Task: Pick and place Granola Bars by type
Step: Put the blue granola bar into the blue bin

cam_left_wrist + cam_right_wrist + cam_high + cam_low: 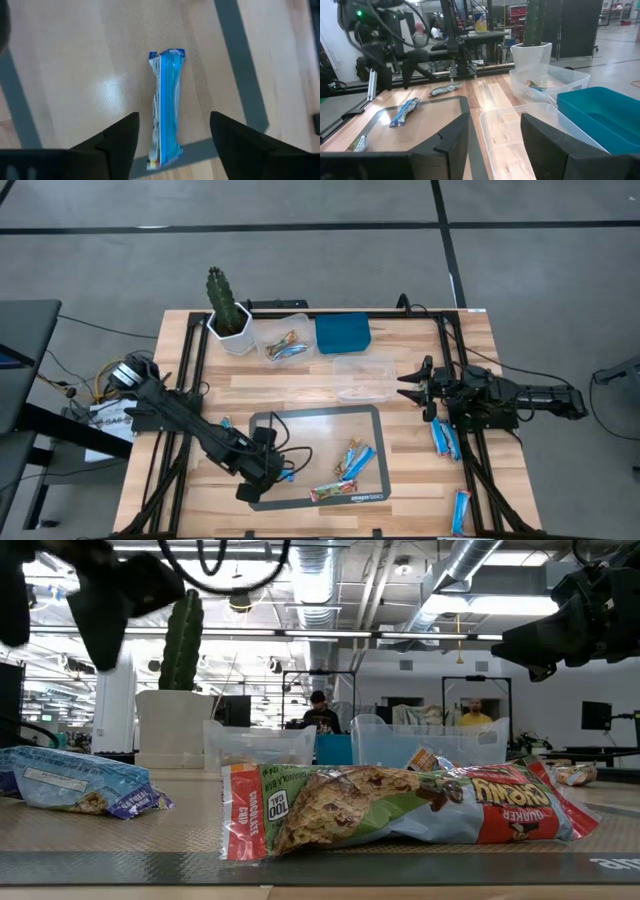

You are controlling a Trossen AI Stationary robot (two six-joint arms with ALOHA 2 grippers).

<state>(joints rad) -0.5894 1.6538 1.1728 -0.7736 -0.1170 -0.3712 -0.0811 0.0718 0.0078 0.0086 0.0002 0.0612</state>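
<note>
Left pincer [172,132] spread wide, hovering over blue bar [166,107] near mat's front-left corner. Drop straight, straddle wrapper's narrow width, then squeeze. Right pincer [408,387] released, idle by right edge.

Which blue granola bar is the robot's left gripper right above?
The blue bar at the mat's left edge, lying between the open left gripper fingers; one other blue bar lies off the mat to the left, the rest farther right.

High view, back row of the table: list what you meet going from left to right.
Potted cactus → clear tub holding granola bars → blue bin. The empty clear tub sits nearer the front, so it is left out.
</note>
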